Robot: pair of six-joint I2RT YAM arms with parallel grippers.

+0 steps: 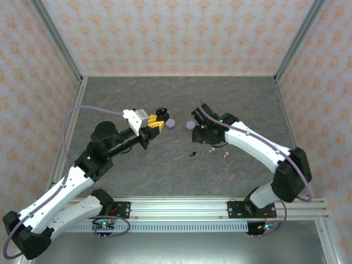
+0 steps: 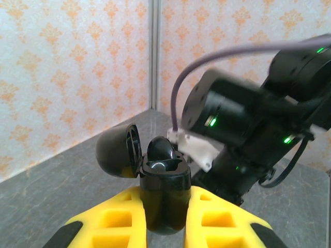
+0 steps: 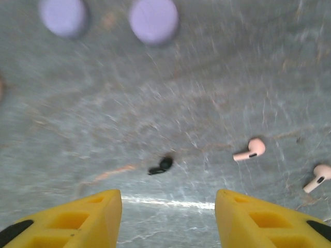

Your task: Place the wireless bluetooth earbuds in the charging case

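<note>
Nearest the arms' bases, around the middle of the grey stone-patterned surface [image 1: 137, 176], lies a tiny black stemmed earbud [image 3: 161, 165] on its side. Two pale pink stemmed earbuds [image 3: 250, 150] rest just beyond it toward the right edge, apart from each other and from the black one.

Above them hangs the right gripper [image 3: 166, 197], its yellow fingers spread wide with nothing between them. The black bud sits slightly left of centre in the gap; this view is blurred. Farther back, two flat round lilac pucks [image 1: 171, 124] lie side by side.

Beside the pucks, toward the left edge, the left gripper [image 2: 165, 192] pinches a black rounded plastic charging case [image 2: 164, 173]. It holds the case upright off the surface, with the hinged lid [image 2: 116, 152] swung open. A glossy black rounded shape [image 2: 160, 149] stands in its mouth, probably a bud already seated, though I cannot tell for sure.

The step in hand looks like picking up the loose black bud. To do it well, the right gripper should:
- centre over the bud before descending
- come down until the fingertips almost graze the surface
- close gently across the bud's body, so it neither squirts out nor twists

The pink buds are close enough to be nudged, so the approach should stay vertical. The left gripper needs to hold the case level, lid clear, with the free well facing the incoming bud and its stem pointing down.
</note>
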